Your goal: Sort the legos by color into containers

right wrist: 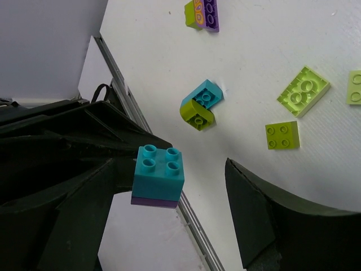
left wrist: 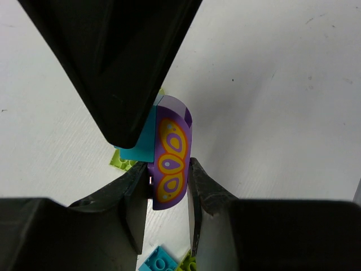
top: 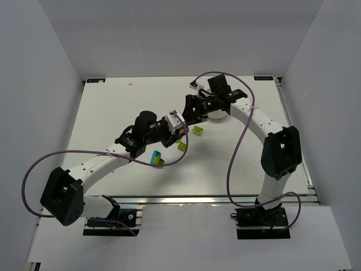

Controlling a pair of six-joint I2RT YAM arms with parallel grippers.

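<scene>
Clump (right wrist: pixel 158 179) in mid-air over the table (top: pixel 124 113), near the dish (top: pixel 218 117) but not over it: cyan brick (right wrist: pixel 159 168) stuck on a curved purple piece (left wrist: pixel 171 155). Pinched across the purple piece by the left gripper (left wrist: pixel 169 169), jaws pressed together on it. Long axis of that piece in line with the left fingers, cyan half sticking out sideways.

Sitting right in the gap of the right gripper (right wrist: pixel 194 169), jaws spread wide. Much closer to one finger than the other; contact with it impossible to tell. Cyan studs facing the right wrist camera. Both arms at the thing: left carrying, right nearest the cyan half.

Likely next: shut right jaws on the cyan, pull apart.

Count, right wrist view: one held clump; two loose clumps (right wrist: pixel 200 104) on the table; three lime bricks (right wrist: pixel 303 90). No red in sight. One dish, mostly hidden under the right arm.
</scene>
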